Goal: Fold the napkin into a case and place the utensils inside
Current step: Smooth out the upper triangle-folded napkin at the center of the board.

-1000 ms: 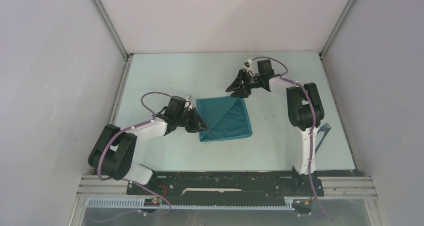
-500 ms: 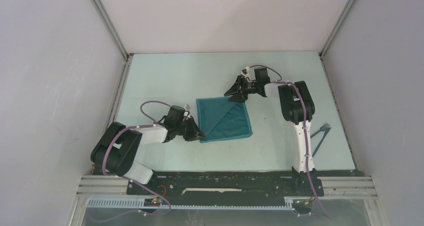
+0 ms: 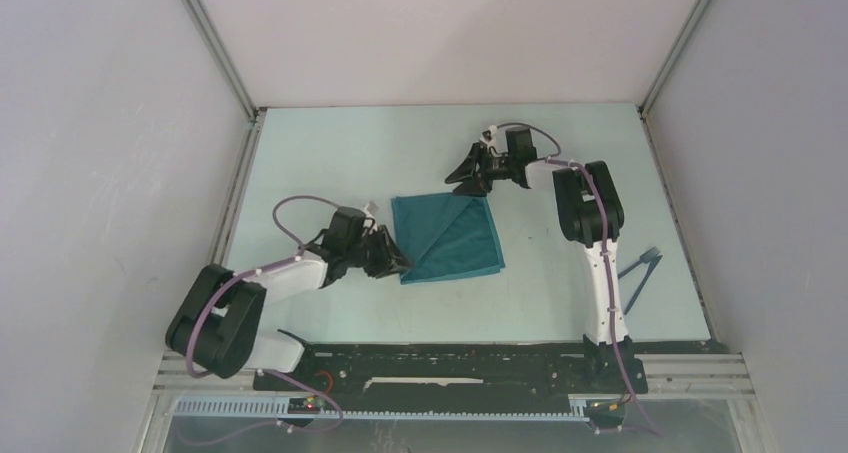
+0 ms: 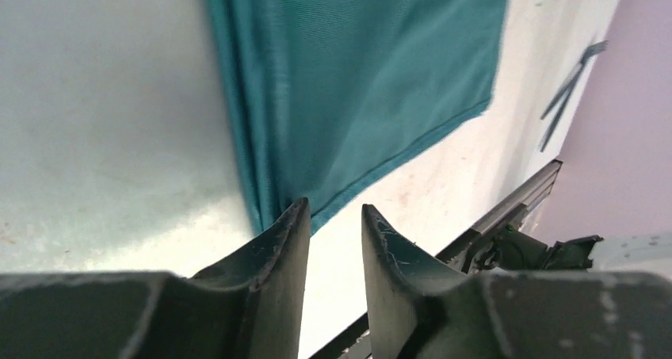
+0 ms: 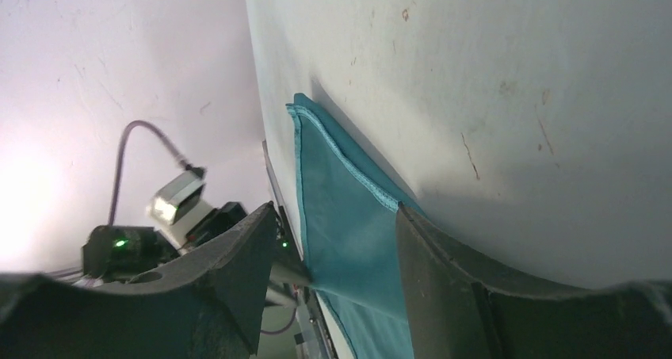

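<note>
At the middle of the table point(image 3: 340, 153): napkin point(image 3: 448, 238) lies flat, folded to a rough square w/ a diagonal crease across it and layered edges stacked along its left side; not yet the narrow case. Left gripper point(image 3: 397, 263) sits low at the near-left corner. Its wrist view shows the fingers point(image 4: 279, 244) parted by a narrow slot only, bare table in the gap, cloth corner just at the left tip, so clamped on nothing. Right gripper point(image 3: 463, 183) is over the far edge nr the far-right corner, jaws spread wide, cloth edge running btwn them, nothing held. Utensils point(image 3: 640, 270) lie well apart at the table's right side in a narrow V, untouched. Judgement: step in hand = taking two corners for the next fold. Risks: satin looks thin + slick, so the left slot may catch only the top layer & peel the stack open, or nip table and miss. If one arm lifts before the other grips, cloth prob. drags & the crease skews.
</note>
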`<state>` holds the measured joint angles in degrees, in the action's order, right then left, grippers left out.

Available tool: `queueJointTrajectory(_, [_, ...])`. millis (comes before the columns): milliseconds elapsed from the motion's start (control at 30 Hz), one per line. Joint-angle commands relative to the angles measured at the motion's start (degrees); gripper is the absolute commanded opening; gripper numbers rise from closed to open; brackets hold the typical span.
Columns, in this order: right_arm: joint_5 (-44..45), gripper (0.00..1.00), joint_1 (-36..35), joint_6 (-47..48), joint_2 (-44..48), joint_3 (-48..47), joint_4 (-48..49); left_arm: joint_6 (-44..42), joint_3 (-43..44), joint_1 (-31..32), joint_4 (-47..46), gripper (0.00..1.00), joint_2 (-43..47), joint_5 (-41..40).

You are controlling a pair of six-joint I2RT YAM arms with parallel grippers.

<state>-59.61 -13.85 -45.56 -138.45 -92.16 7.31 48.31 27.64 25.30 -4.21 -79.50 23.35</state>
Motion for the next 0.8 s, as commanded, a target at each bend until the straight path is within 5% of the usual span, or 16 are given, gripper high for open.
queueJointTrajectory(0, [1.36, 0.65, -0.24, 2.97, 2.96, -3.22, -3.82, -3.61, 7.65, 0.24, 7.94, 0.4, 6.41, -1.62])
queueJointTrajectory(333, [8.93, 0.69, -0.94, 13.13, 13.89, -5.51, -22.88, -8.48, 22.24, -4.72, 15.28, 0.49, -0.5, -10.91])
queueJointTrajectory(500, [5.84, 0.7, -1.12, 9.82, 15.31, -1.4, -17.77, -5.39, 22.73, -3.69, 7.32, 0.26, -5.07, -0.91])
queueJointTrajectory(767, [-0.53, 0.7, -2.52, -1.96, 10.31, 4.09, 1.92, -3.96, 10.38, -2.33, 0.82, 0.1, -4.53, -0.84])
